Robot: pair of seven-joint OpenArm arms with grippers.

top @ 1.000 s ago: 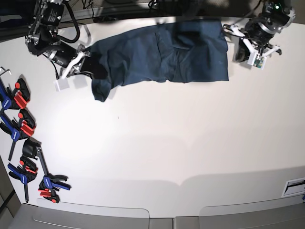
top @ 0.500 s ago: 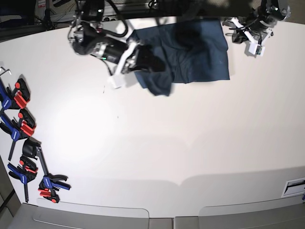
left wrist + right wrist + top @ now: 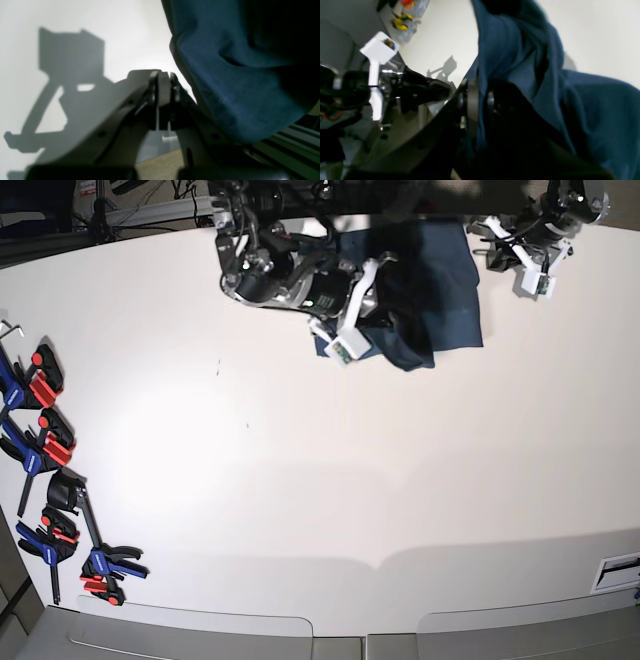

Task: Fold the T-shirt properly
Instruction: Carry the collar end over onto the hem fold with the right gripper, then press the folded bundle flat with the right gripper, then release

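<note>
The dark navy T-shirt (image 3: 450, 285) lies bunched at the table's far right, with its left part lifted and doubled over the rest. My right gripper (image 3: 385, 312) hangs above the shirt's middle, shut on a fold of the cloth. In the right wrist view the right gripper (image 3: 480, 100) has navy T-shirt (image 3: 595, 112) fabric pinched between its fingers and draping away. My left gripper (image 3: 487, 242) sits at the shirt's far right corner. In the left wrist view the left gripper (image 3: 163, 100) is shut with nothing between its jaws, and the T-shirt (image 3: 237, 87) edge hangs just beside it.
Several red, blue and black clamps (image 3: 45, 440) lie along the left edge of the white table (image 3: 320, 480). A small label (image 3: 620, 570) sits near the front right corner. The table's back edge runs just behind both grippers.
My right arm has swept from the left to the right, carrying the shirt's left end over the rest. The left arm shifted a little at the far right corner, then held still.
</note>
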